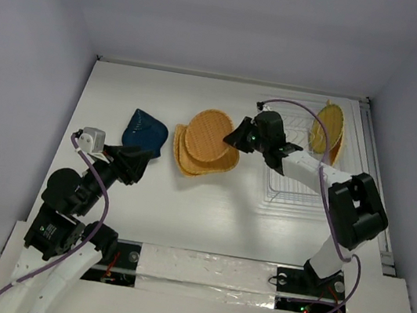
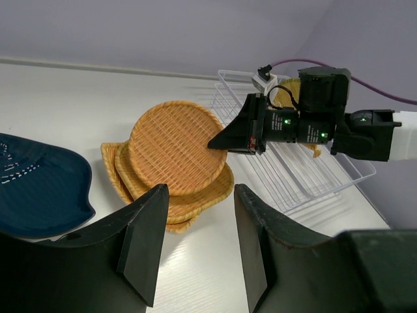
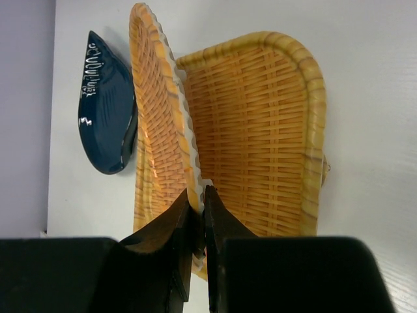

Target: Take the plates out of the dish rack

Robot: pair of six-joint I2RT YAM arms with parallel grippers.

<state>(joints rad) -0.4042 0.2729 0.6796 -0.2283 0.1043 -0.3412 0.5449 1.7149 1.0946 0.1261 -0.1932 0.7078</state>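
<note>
The orange plates (image 2: 172, 153) look woven, the blue plate (image 2: 36, 189) glossy, the dish rack (image 2: 313, 186) thin white wire

Bright, even light from above on my end; only soft shadows under the top orange plate (image 2: 176, 147); bit of glare on the white table (image 1: 262, 221); my left fingers (image 2: 143, 241) look dark and slightly blurry up close.

Right gripper (image 2: 215, 141) seemingly pinches orange plate (image 2: 171, 147) above stacked plates (image 2: 203, 193).
</note>
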